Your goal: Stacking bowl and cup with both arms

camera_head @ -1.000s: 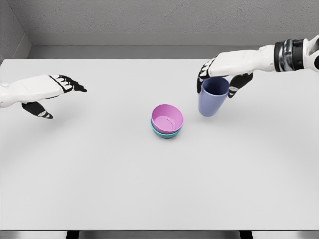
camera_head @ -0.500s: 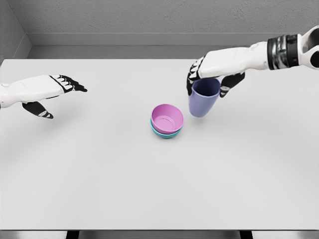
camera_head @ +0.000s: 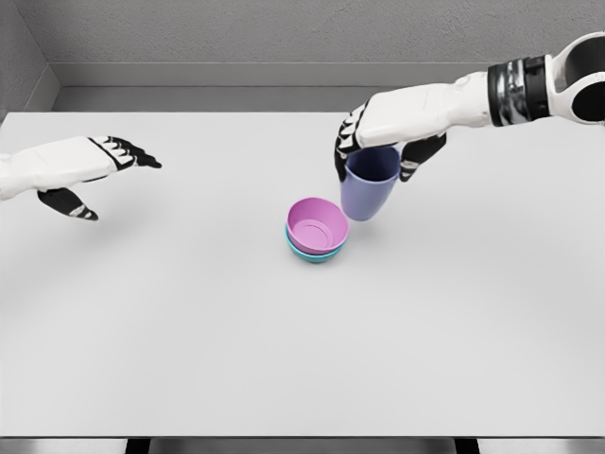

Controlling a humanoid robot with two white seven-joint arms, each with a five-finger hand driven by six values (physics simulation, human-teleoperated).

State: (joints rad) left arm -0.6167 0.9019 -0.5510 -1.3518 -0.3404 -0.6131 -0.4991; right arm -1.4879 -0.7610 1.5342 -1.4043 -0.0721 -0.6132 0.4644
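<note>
Right hand (camera_head: 378, 142) gripping cup (camera_head: 369, 184) shifted left, nearer pink bowl (camera_head: 318, 225); left hand (camera_head: 90, 165) open.

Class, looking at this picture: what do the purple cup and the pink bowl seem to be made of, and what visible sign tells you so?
Purple cup: probably matte plastic; uniform colour, thin rim, no glare. Pink bowl: likely the same smooth matte plastic; even colour, soft shading inside. As a simulator's render, the true material stays open.
</note>
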